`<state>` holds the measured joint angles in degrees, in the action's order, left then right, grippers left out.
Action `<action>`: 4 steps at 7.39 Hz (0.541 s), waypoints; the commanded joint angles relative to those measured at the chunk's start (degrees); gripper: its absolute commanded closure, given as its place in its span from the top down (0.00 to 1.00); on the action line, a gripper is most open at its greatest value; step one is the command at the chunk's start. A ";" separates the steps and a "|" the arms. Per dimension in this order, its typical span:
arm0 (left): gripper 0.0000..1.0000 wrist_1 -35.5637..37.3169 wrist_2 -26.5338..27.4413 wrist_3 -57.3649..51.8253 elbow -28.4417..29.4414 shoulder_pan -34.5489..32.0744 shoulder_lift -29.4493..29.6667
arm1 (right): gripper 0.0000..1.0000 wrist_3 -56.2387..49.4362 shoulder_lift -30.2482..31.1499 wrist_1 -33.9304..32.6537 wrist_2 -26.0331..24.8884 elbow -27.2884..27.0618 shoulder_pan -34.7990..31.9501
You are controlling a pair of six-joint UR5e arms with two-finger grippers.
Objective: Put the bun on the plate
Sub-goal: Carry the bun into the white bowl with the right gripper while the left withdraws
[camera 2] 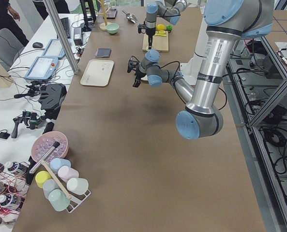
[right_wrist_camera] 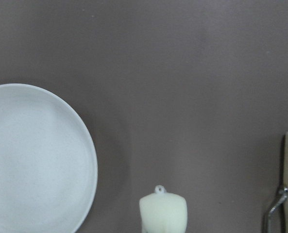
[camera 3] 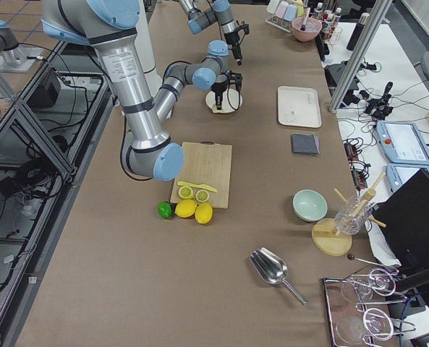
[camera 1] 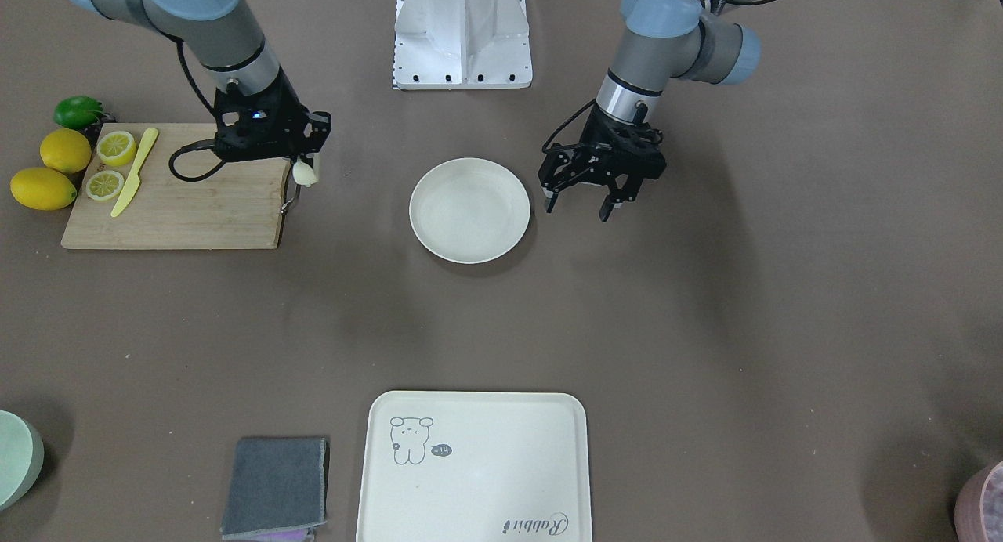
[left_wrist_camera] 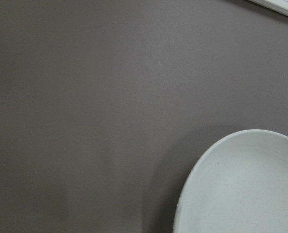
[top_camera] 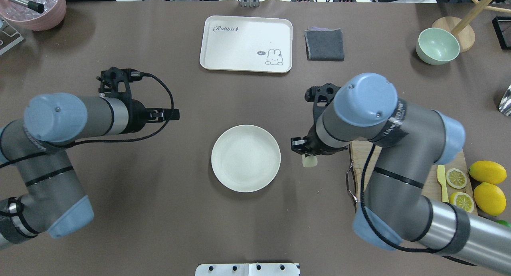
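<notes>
The bun (camera 1: 305, 173), a small pale cream lump, hangs above the table with my right gripper (camera 1: 306, 168) shut on it. It sits just off the inner edge of the wooden cutting board (camera 1: 180, 205). The right wrist view shows the bun (right_wrist_camera: 163, 209) at the bottom, apart from the plate (right_wrist_camera: 32, 160) at the left. The round off-white plate (camera 1: 470, 210) lies bare at the table's middle, and the bun (top_camera: 309, 161) is a short way to its side. My left gripper (camera 1: 577, 207) hovers open and holding nothing on the plate's other side.
On and beside the board lie two lemon halves (camera 1: 116, 147), a yellow knife (camera 1: 135, 172), whole lemons (camera 1: 65, 150) and a lime (camera 1: 78, 112). A cream tray (camera 1: 474, 467) and grey cloth (camera 1: 274, 487) lie across the table. A green bowl (top_camera: 437, 46) stands far right.
</notes>
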<state>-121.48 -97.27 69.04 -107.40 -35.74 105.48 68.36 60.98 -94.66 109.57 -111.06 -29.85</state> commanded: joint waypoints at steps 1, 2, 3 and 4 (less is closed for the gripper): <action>0.98 -0.16 -4.93 -1.98 -0.97 -5.81 -2.99 | 0.00 3.79 -9.10 0.18 -4.79 8.71 4.09; 0.98 -0.69 -5.03 -1.98 -1.05 -6.36 -4.48 | 0.00 3.63 -12.43 0.27 -6.29 13.10 4.80; 0.98 -0.95 -5.04 -1.98 -1.05 -6.71 -5.10 | 0.00 3.62 -14.99 0.36 -6.39 16.02 4.80; 0.98 -0.96 -5.04 -1.98 -1.05 -6.89 -5.20 | 0.85 3.71 -15.19 0.36 -6.39 16.31 4.80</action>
<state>-122.27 -102.17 67.09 -108.42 -42.15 100.83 71.94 47.50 -94.37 103.55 -96.80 -25.25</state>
